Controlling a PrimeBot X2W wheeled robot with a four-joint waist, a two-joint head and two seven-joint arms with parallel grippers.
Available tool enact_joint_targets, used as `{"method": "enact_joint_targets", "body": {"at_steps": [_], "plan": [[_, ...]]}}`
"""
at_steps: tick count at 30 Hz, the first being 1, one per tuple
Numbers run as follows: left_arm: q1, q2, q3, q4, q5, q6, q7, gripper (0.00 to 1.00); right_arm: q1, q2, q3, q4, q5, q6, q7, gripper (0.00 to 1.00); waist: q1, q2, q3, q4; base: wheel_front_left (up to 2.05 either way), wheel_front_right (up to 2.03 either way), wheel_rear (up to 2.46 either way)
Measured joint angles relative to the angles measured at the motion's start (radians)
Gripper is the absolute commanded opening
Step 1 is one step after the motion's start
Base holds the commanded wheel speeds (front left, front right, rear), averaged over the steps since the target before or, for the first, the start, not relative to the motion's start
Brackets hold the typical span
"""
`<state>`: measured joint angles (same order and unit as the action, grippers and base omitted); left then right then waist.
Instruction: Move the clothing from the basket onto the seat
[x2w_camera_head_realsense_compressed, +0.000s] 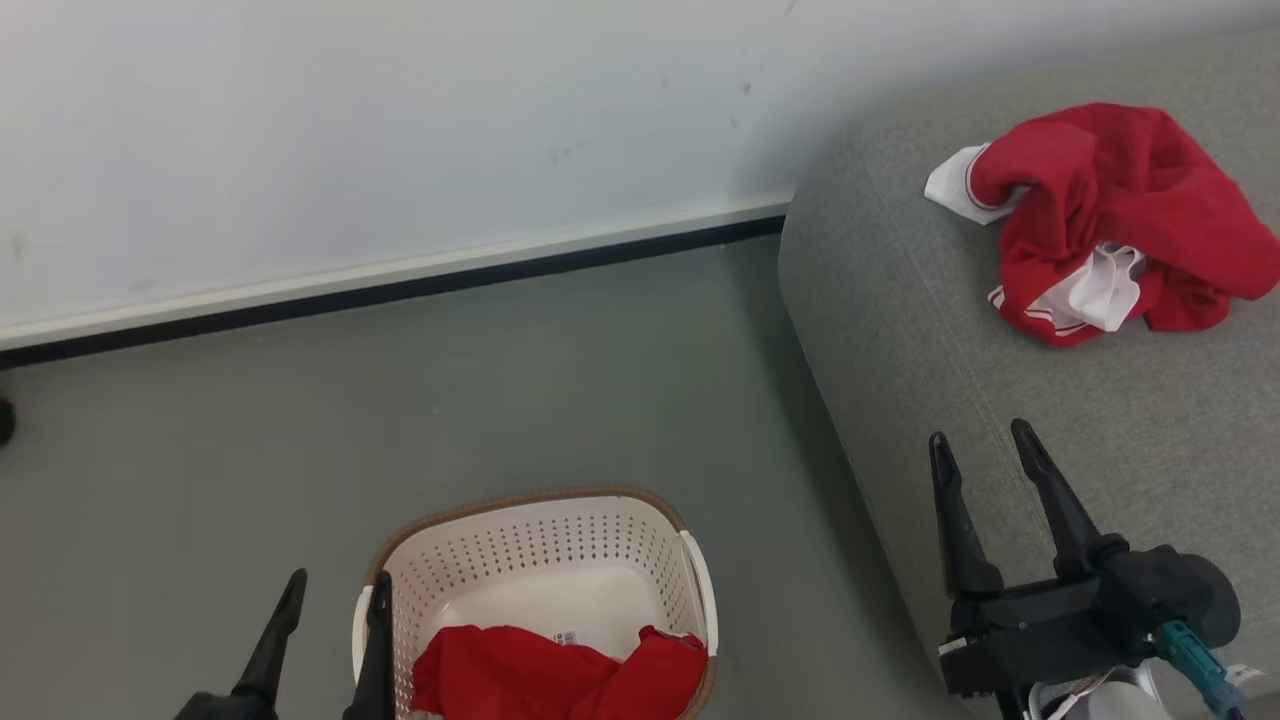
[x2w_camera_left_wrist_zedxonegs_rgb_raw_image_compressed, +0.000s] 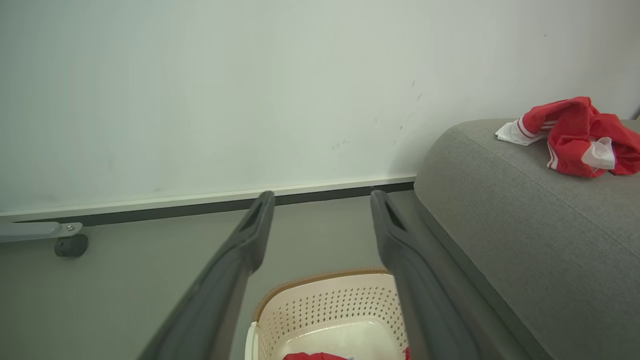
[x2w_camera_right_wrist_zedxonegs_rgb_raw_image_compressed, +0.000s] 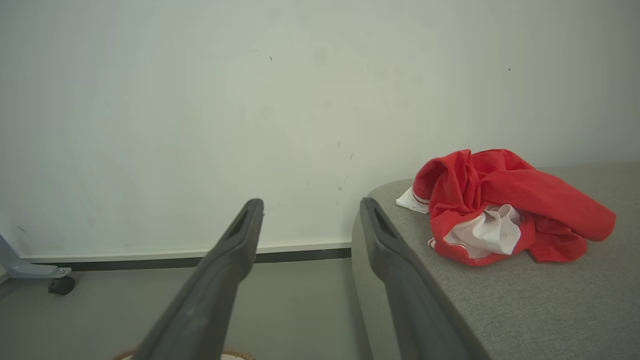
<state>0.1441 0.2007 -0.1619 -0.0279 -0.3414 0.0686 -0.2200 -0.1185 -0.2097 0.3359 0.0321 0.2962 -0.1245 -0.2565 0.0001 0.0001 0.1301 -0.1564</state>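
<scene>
**Q:** Which item is to be addressed, and where is it located?

**A:** One red garment (x2w_camera_head_realsense_compressed: 540, 672) is found in the near part of the basket (x2w_camera_head_realsense_compressed: 545, 498). It is bunched low against the near wall, with its long axis running left to right. The far part of the basket's bottom is bare. The jersey (x2w_camera_head_realsense_compressed: 1110, 215) is already laid on the seat (x2w_camera_head_realsense_compressed: 900, 330), at the far right.

**Q:** Which arm is better placed?

**A:** The left gripper (x2w_camera_head_realsense_compressed: 340, 578) is judged nearer. Its fingers are spread wide and nothing is held. In the head view its right-hand finger is seen against the basket's left rim; whether contact is made cannot be told. The right gripper (x2w_camera_head_realsense_compressed: 978, 432), likewise wide and empty, is positioned over the seat's near left edge, well apart from the basket.

**Q:** On what relation does the coming move depend?

**A:** The garment lies to the right of the left gripper, below its fingertips and nearer than them. In the left wrist view the fingers are aimed past the basket's far rim toward the wall (x2w_camera_left_wrist_zedxonegs_rgb_raw_image_compressed: 200, 100), and the red fabric is seen at the bottom edge. It is judged that the gripper must be tipped downward and brought back and rightward before closure is attempted.
</scene>
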Motion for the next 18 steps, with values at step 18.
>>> {"method": "enact_joint_targets", "body": {"at_steps": [18], "plan": [[-0.294, -0.012, -0.161, 0.265, 0.063, -0.114, 0.114, 1.0, -0.186, -0.003, -0.119, -0.056, -0.017, 0.0, 0.0, 1.0, 0.0002, 0.0001, 0.265, -0.044, 0.0, 0.0, 0.0]]}}
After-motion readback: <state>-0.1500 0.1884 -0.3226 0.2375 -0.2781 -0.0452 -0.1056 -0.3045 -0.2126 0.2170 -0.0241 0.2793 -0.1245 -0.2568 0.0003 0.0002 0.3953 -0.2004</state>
